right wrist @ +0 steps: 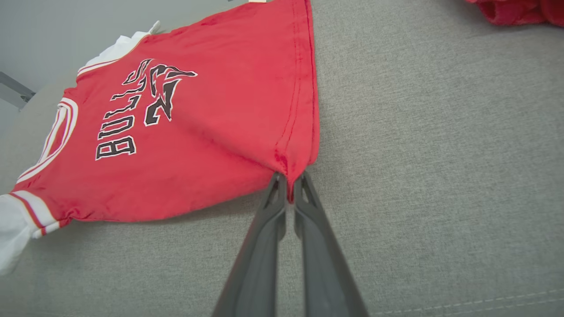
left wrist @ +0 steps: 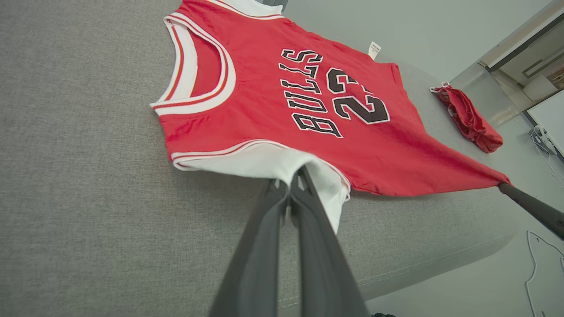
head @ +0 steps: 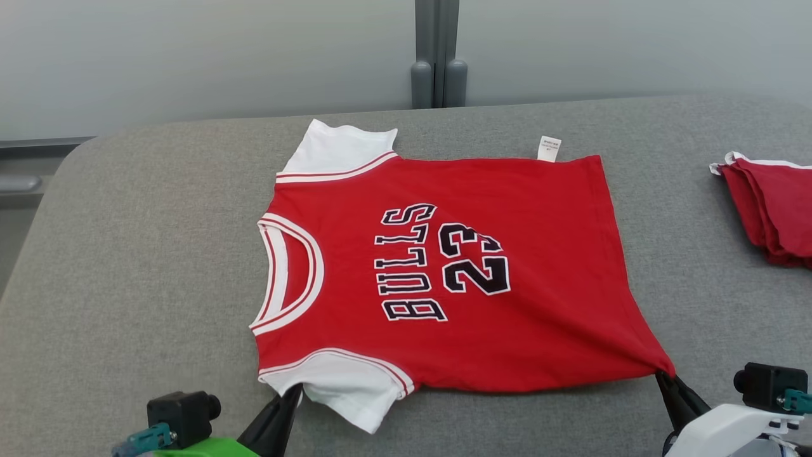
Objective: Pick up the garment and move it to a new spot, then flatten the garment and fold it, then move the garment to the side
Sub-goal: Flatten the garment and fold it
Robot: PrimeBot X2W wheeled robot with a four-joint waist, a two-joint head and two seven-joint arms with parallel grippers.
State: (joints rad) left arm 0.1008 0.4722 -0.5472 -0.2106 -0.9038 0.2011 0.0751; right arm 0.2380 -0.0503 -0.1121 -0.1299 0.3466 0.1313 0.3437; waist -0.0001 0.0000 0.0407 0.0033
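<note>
The garment (head: 457,273) is a red jersey with white sleeves, "BULLS 23" in black, spread flat on the grey padded table (head: 127,254), collar to the left. My left gripper (head: 293,395) is shut on the near white sleeve (left wrist: 282,165), seen pinched at the fingertips (left wrist: 296,176) in the left wrist view. My right gripper (head: 663,376) is shut on the near hem corner (right wrist: 288,165), which is pulled into a point. The jersey (right wrist: 176,132) also spreads leftward in the right wrist view.
A second red garment (head: 771,203) lies bunched at the table's right edge, also in the left wrist view (left wrist: 469,119). A grey post (head: 438,57) stands behind the table. The table's front edge and floor (left wrist: 484,281) lie close to the grippers.
</note>
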